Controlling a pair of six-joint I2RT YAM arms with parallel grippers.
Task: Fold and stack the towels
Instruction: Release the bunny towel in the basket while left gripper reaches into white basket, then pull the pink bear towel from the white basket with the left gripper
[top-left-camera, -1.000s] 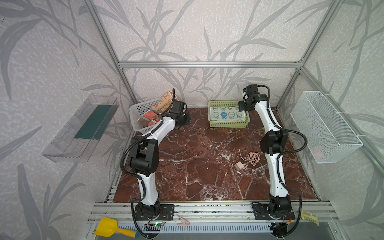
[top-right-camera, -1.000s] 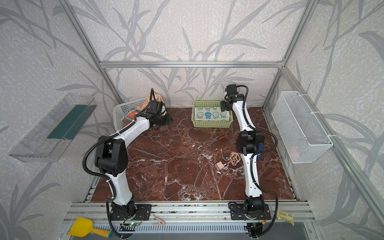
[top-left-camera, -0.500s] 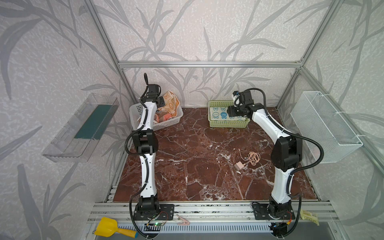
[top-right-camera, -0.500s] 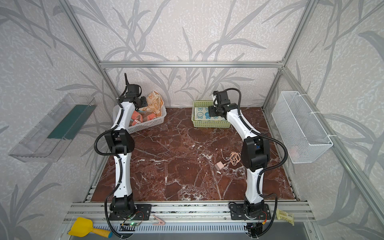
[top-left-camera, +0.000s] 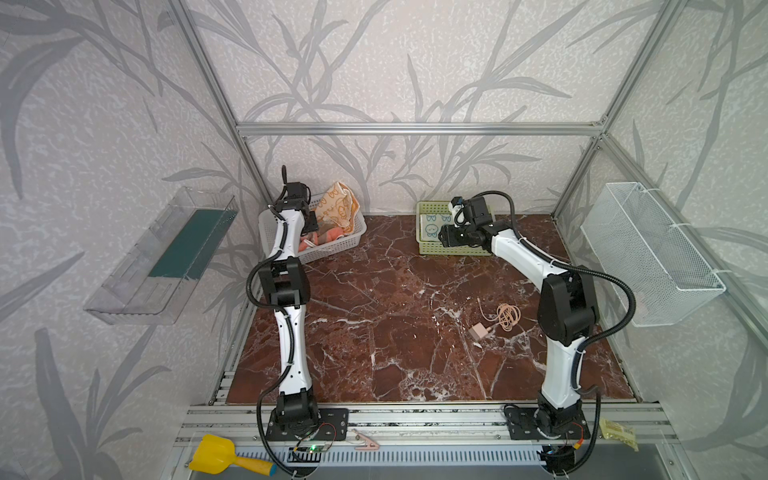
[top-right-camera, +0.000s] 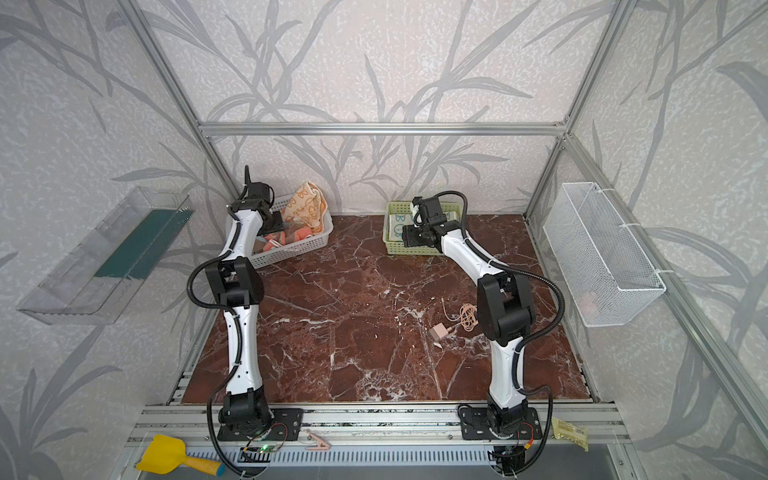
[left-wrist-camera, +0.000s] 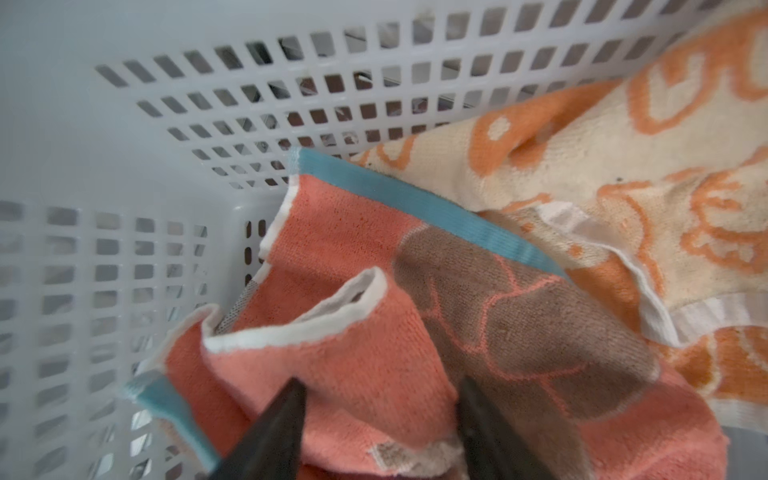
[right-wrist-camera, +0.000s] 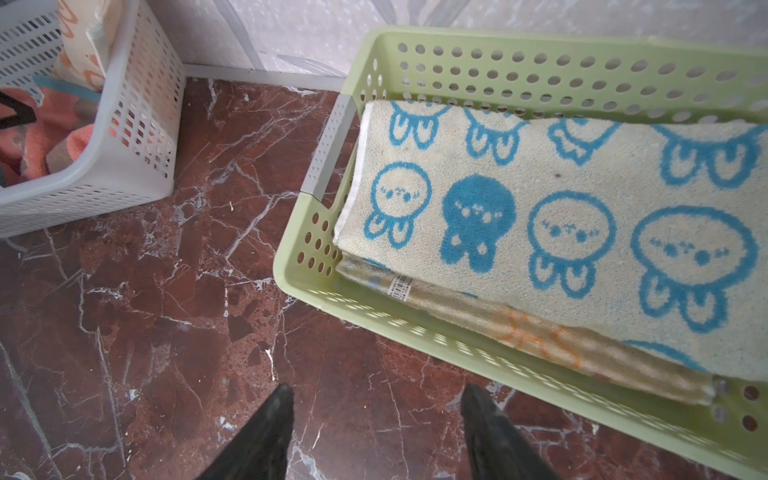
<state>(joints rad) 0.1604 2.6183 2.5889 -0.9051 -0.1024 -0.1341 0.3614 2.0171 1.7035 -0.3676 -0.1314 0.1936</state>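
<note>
Two towels (right-wrist-camera: 540, 332) lie folded in the green basket (right-wrist-camera: 540, 58), blue bunny towel (right-wrist-camera: 561, 216) topmost; two wait crumpled in the white basket (left-wrist-camera: 249, 104), my left gripper (left-wrist-camera: 380, 386) spread astride the coral towel (left-wrist-camera: 353, 332), my right gripper (right-wrist-camera: 376, 392) open and empty.

You're in a robot lab test cell, not a home: alu-profile frame (top-left-camera: 415, 129) boxes in the marble-look tabletop (top-left-camera: 395, 332), leaf-print wall panels (top-left-camera: 415, 62) stand behind & beside it, 2 arms (top-left-camera: 565, 303) bolt to a slotted rail (top-left-camera: 415, 417) along its front edge, w/ bare wiring (top-left-camera: 311, 446) there.
</note>
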